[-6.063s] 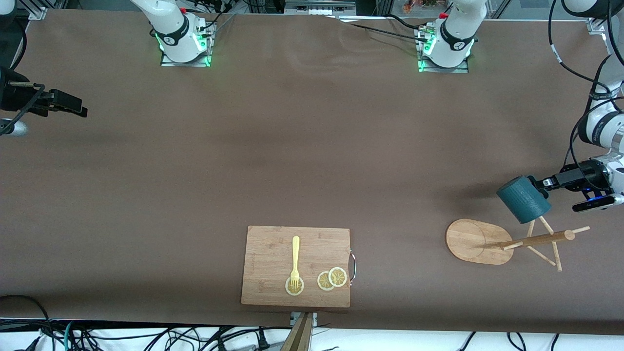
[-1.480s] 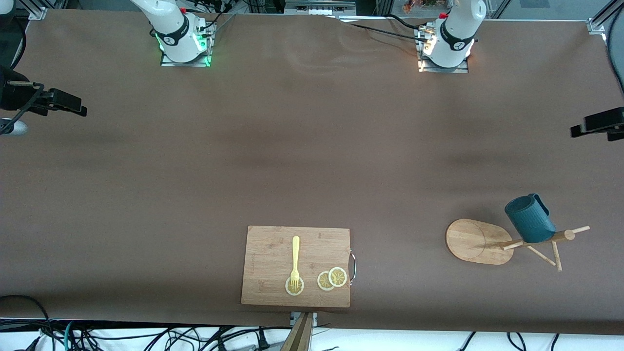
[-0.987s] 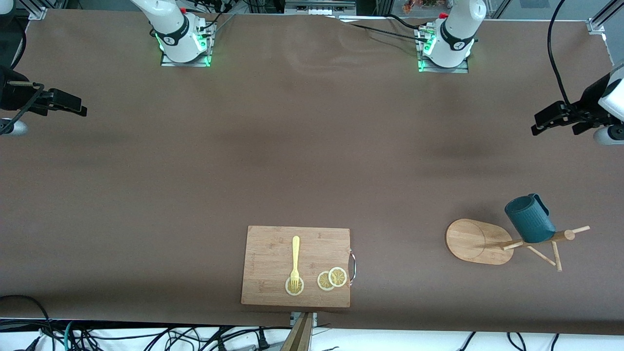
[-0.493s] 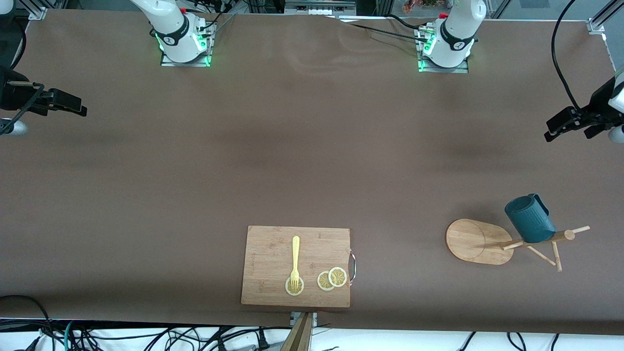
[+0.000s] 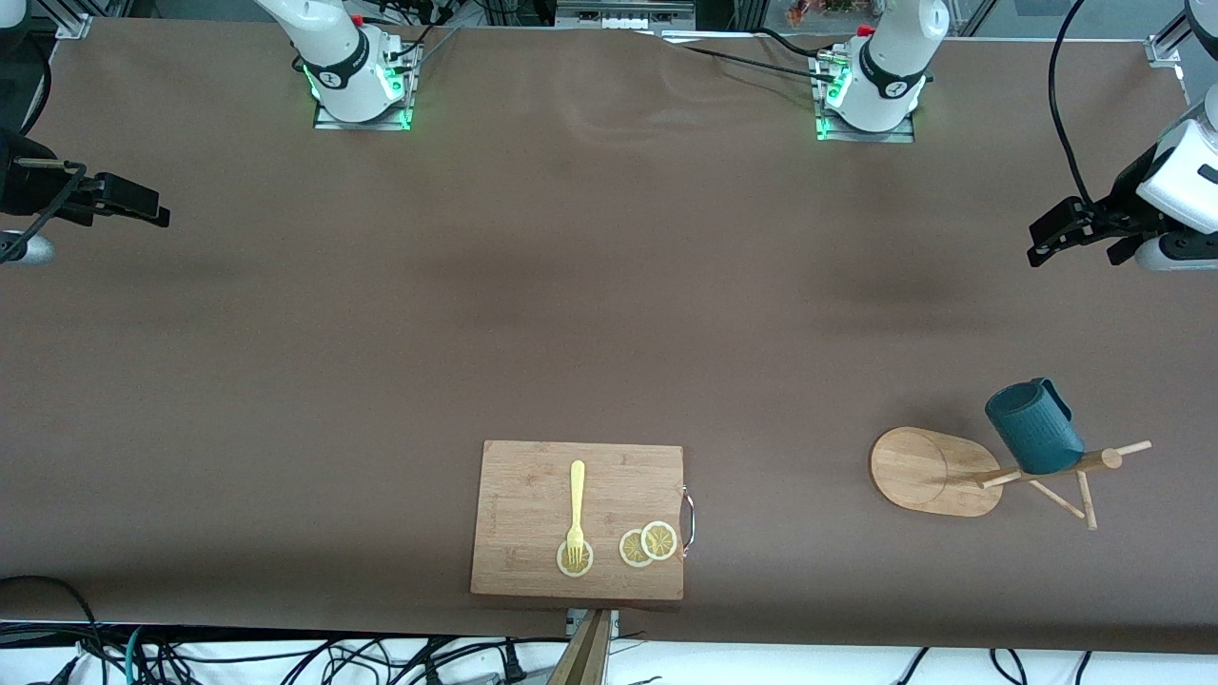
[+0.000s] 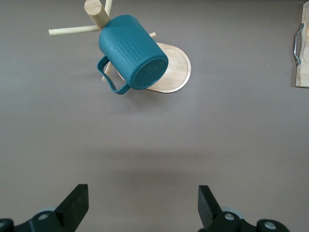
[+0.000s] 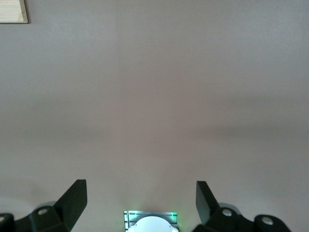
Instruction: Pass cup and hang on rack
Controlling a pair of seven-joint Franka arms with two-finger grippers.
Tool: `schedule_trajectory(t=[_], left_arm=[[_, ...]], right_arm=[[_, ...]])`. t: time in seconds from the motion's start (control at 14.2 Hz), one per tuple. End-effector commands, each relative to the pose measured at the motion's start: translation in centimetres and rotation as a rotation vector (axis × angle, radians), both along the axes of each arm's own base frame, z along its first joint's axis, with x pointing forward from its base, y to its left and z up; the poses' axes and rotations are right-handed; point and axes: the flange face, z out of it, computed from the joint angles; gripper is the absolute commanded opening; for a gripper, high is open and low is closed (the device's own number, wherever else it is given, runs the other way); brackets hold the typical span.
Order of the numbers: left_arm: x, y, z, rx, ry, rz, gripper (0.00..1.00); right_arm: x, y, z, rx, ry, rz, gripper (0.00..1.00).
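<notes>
My right gripper sits at the right arm's end of the table, fingers spread wide with nothing between them, hovering over bare brown table; that arm waits. Nearer the front camera, about mid-table, lies the cutting board with a yellow fork and lemon slices, well apart from either gripper.

My left gripper is also wide open and empty, up in the air at the left arm's end. The cup hangs on the rack, which stands on the table nearer the front camera than the spot under this gripper. In the left wrist view the cup shows its closed bottom tilted toward the camera, handle out to one side, body leaning on the peg (so it looks hung). I judge the task finished; the left arm is far nearer if correction is needed.
</notes>
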Motion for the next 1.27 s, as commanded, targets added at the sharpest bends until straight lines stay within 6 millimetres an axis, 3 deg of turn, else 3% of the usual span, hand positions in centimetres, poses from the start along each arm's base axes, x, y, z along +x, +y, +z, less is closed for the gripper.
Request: schedule_trajectory(t=[0.0, 0.21, 1.2], left_arm=[[0.3, 0.9, 1.3, 0.036, -0.011, 0.017, 1.0], [0.3, 1.4, 2.1, 0.035, -0.016, 0.024, 1.0], [0.2, 2.0, 2.1, -0.011, -0.016, 0.039, 1.0]], right_arm=[[0.1, -0.2, 0.4, 0.006, 0.007, 0.008, 1.0], [0.1, -0.2, 0.4, 0.006, 0.007, 0.008, 1.0], [0.1, -0.2, 0.4, 0.006, 0.007, 0.008, 1.0]])
